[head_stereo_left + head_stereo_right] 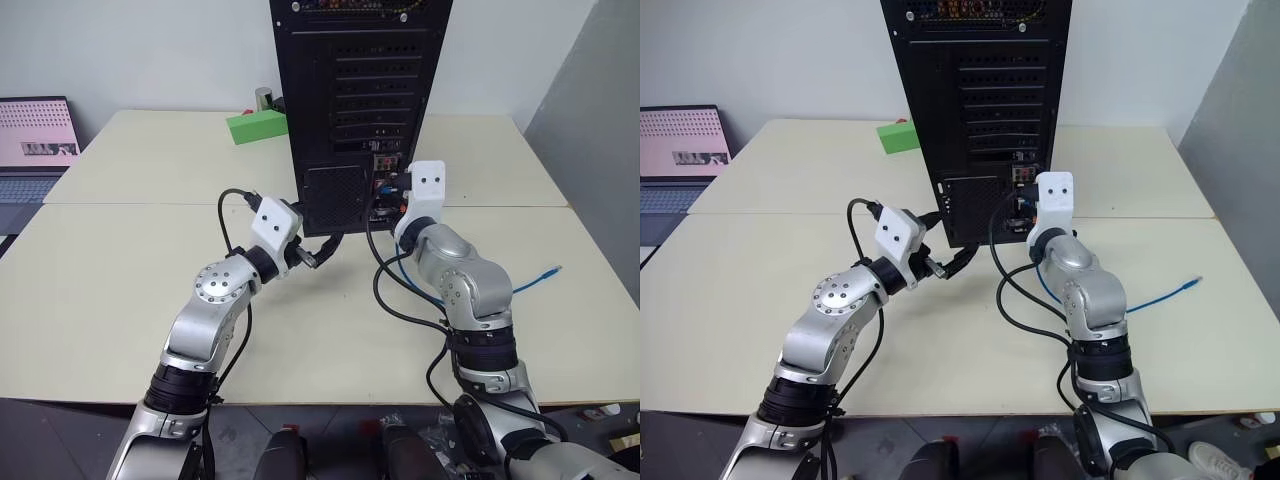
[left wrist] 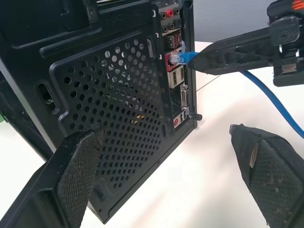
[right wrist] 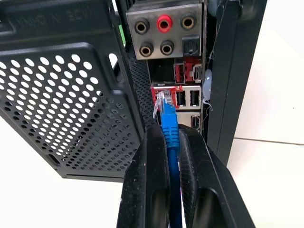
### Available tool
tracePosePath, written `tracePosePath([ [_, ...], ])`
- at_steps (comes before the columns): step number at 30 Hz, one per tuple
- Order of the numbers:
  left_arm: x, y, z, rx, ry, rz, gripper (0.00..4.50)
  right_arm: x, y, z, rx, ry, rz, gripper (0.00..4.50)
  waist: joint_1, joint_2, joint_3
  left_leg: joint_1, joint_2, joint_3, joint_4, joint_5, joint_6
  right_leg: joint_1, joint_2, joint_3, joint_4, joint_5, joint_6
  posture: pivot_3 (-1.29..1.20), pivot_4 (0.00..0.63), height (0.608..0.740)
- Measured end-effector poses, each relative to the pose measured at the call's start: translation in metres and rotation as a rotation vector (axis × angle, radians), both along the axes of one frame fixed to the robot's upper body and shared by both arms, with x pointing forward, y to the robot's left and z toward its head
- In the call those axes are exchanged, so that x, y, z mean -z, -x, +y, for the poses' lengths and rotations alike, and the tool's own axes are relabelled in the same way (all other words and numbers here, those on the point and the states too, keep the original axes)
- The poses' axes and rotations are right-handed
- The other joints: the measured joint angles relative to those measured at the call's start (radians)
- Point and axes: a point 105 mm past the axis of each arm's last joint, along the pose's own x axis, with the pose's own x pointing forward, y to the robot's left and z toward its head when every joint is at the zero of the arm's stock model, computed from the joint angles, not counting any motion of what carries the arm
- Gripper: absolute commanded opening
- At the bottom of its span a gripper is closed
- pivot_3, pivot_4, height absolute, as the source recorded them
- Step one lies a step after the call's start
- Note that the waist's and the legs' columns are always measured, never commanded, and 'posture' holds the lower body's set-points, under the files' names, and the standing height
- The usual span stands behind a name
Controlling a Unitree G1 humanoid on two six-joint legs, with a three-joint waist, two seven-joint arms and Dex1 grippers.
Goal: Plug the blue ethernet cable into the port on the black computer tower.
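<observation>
The black computer tower [image 1: 360,100] stands upright at the middle back of the table, its rear face toward me. My right gripper [image 3: 167,130] is shut on the blue ethernet cable [image 3: 170,124] just behind its clear plug. The plug's tip sits at the mouth of the port [image 3: 160,95] in the red-framed connector strip; I cannot tell how deep it is. The cable's other end [image 1: 548,272] lies on the table to the right. My left gripper [image 2: 166,133] is open and holds nothing, hovering beside the tower's mesh vent [image 2: 118,104], left of the right gripper [image 1: 392,200].
A green block [image 1: 258,127] lies behind the tower on the left. A laptop [image 1: 35,150] sits at the far left edge. Black robot cables [image 1: 385,290] loop over the cream table [image 1: 120,290] below the right arm.
</observation>
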Motion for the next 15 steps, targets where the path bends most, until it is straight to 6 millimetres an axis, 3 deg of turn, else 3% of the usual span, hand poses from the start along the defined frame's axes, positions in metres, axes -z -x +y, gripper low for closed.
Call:
tracePosePath([
  [15, -0.0010, 0.0006, -0.0015, 0.005, -0.006, -0.016, 4.50, 0.0071, -0.0045, -0.0011, -0.009, 0.018, 0.018, 0.01, -0.002, 0.000, 0.000, 0.000, 0.000, 0.000, 0.000, 0.000, 0.000, 0.000, 0.000, 0.000, 0.000, 0.000, 0.000, 0.00, 0.150, 0.740],
])
